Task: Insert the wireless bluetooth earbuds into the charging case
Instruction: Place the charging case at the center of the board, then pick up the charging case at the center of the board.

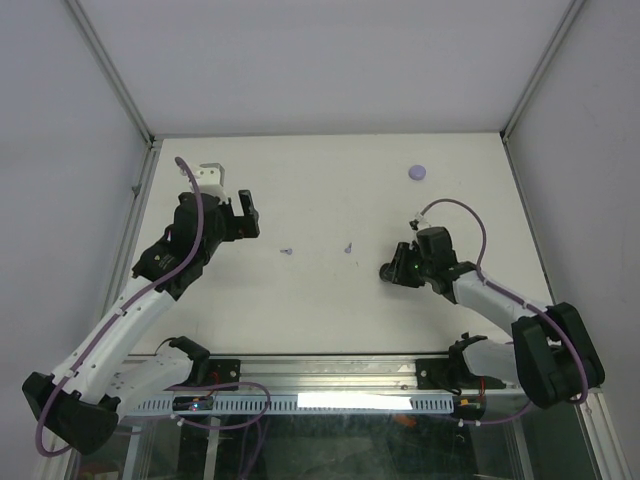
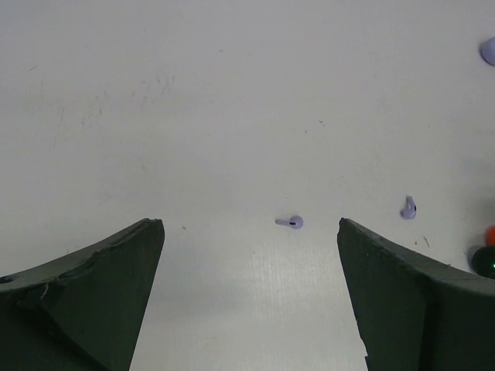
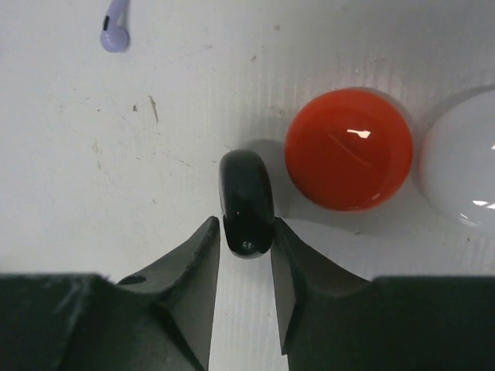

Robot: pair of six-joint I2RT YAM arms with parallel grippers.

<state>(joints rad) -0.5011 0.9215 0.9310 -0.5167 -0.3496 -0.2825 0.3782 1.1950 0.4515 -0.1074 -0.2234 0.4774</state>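
Note:
Two pale purple earbuds lie on the white table, one (image 1: 287, 251) to the left and one (image 1: 348, 246) to the right. My left gripper (image 1: 241, 214) is open and empty, to the left of them. In the left wrist view the nearer earbud (image 2: 291, 222) lies just ahead between the fingertips, and the other (image 2: 408, 207) lies further right. My right gripper (image 1: 389, 272) is partly open around a glossy black round disc (image 3: 246, 202), standing on its edge against the table. One purple earbud (image 3: 114, 31) lies ahead and left of it.
A red disc (image 3: 348, 148) and a white disc (image 3: 464, 166) lie just right of the black one, the red almost touching it. A pale purple disc (image 1: 418, 172) lies at the back right of the table. White walls close in the table's sides.

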